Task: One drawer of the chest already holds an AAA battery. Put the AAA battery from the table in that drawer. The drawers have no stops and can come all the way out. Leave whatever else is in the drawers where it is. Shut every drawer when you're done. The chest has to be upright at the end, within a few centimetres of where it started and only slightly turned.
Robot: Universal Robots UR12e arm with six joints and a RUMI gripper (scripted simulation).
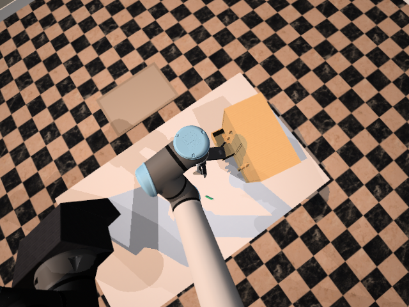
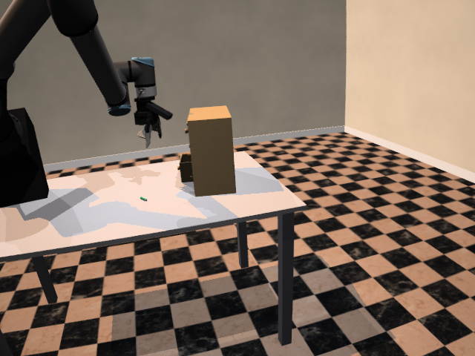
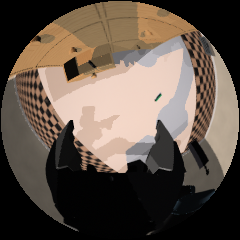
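Observation:
The green AAA battery (image 1: 209, 197) (image 2: 143, 199) (image 3: 158, 97) lies on the pale table (image 1: 244, 228) (image 2: 115, 230) in front of the chest. The wooden chest (image 1: 264, 139) (image 2: 213, 156) stands upright. One low drawer (image 1: 215, 134) (image 2: 186, 167) (image 3: 80, 68) is pulled out of its front; whether a battery lies in it I cannot tell. The other drawers look shut. My gripper (image 2: 154, 142) (image 3: 114, 120) is open and empty, pointing down, high above the table, in front of the chest. In the top view the arm partly hides it.
The robot's dark base (image 1: 59, 244) (image 2: 23, 161) stands at the opposite end of the table from the chest. Small knobs (image 1: 243, 165) stick out of the chest's front. The wrist's dark side part (image 1: 216, 153) (image 2: 160, 110) reaches toward the chest, above the open drawer's height.

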